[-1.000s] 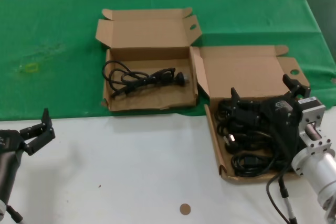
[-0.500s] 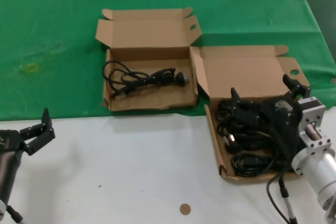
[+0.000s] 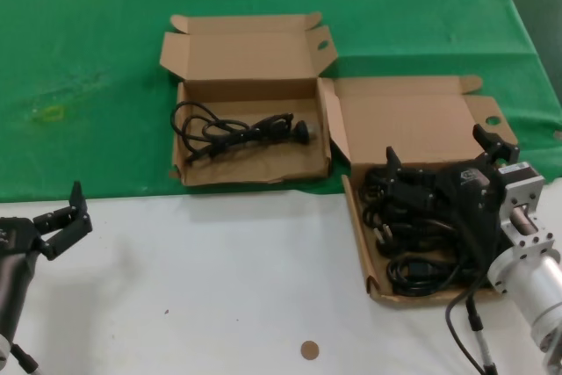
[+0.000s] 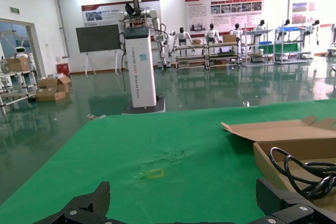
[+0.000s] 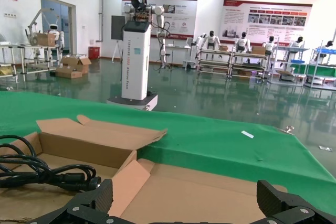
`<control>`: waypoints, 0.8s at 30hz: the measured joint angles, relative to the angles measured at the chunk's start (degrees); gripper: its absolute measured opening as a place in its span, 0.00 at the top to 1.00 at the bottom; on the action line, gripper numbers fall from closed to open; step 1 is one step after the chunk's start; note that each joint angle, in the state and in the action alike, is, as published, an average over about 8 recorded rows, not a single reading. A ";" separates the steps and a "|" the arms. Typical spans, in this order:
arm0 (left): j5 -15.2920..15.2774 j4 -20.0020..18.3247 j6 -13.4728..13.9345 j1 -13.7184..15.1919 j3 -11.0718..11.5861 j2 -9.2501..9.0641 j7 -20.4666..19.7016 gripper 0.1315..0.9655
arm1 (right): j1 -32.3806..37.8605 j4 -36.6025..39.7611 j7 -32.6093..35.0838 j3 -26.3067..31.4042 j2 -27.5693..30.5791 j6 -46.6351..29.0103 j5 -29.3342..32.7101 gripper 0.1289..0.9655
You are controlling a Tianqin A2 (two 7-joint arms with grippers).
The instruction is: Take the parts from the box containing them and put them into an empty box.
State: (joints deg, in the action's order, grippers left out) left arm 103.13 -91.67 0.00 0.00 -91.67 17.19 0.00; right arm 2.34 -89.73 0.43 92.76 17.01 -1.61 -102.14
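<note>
The boxes (image 3: 250, 50) were matt brown cardboard, the cords (image 3: 237, 129) matt black rubber, the cloth (image 3: 88, 59) green fabric.

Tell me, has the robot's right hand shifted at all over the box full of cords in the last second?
No. The right hand sits open at the same spot over the cords, clear of the right box's flap.
</note>
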 joint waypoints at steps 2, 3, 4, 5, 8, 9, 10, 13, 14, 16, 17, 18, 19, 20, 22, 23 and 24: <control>0.00 0.00 0.00 0.00 0.00 0.00 0.00 0.00 | 0.00 0.00 0.00 0.00 0.00 0.00 0.00 0.00; 0.00 0.00 0.00 0.00 0.00 0.00 0.01 0.00 | 0.00 0.00 0.00 0.00 0.00 0.00 0.00 0.00; 0.00 0.00 0.00 0.00 0.00 0.00 0.01 0.00 | 0.00 0.00 0.00 0.00 0.00 0.00 0.00 0.00; 0.00 0.00 0.00 0.00 0.00 0.00 0.01 0.00 | 0.00 0.00 0.00 0.00 0.00 0.00 0.00 0.00; 0.00 0.00 0.00 0.00 0.00 0.00 0.00 0.00 | 0.00 0.00 0.00 0.00 0.00 0.00 0.00 0.00; 0.00 0.00 0.00 0.00 0.00 0.00 0.00 0.00 | 0.00 0.00 0.00 0.00 0.00 0.00 0.00 0.00; 0.00 0.00 0.00 0.00 0.00 0.00 0.00 0.00 | 0.00 0.00 0.00 0.00 0.00 0.00 0.00 0.00; 0.00 0.00 0.00 0.00 0.00 0.00 0.00 0.00 | 0.00 0.00 0.00 0.00 0.00 0.00 0.00 0.00; 0.00 0.00 0.00 0.00 0.00 0.00 0.00 0.00 | 0.00 0.00 0.00 0.00 0.00 0.00 0.00 0.00; 0.00 0.00 0.00 0.00 0.00 0.00 0.00 0.00 | 0.00 0.00 0.00 0.00 0.00 0.00 0.00 0.00; 0.00 0.00 0.00 0.00 0.00 0.00 0.00 0.00 | 0.00 0.00 0.00 0.00 0.00 0.00 0.00 0.00; 0.00 0.00 0.00 0.00 0.00 0.00 0.00 0.00 | 0.00 0.00 0.00 0.00 0.00 0.00 0.00 0.00; 0.00 0.00 0.00 0.00 0.00 0.00 0.00 0.00 | 0.00 0.00 0.00 0.00 0.00 0.00 0.00 0.00; 0.00 0.00 0.00 0.00 0.00 0.00 0.00 0.00 | 0.00 0.00 0.00 0.00 0.00 0.00 0.00 0.00; 0.00 0.00 0.00 0.00 0.00 0.00 0.00 0.00 | 0.00 0.00 0.00 0.00 0.00 0.00 0.00 0.00; 0.00 0.00 0.00 0.00 0.00 0.00 0.00 0.00 | 0.00 0.00 0.00 0.00 0.00 0.00 0.00 0.00; 0.00 0.00 0.00 0.00 0.00 0.00 0.00 0.00 | 0.00 0.00 0.00 0.00 0.00 0.00 0.00 0.00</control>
State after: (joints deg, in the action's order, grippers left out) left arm 103.13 -91.67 0.00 0.00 -91.67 17.19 0.01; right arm 2.34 -89.73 0.43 92.76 17.01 -1.61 -102.14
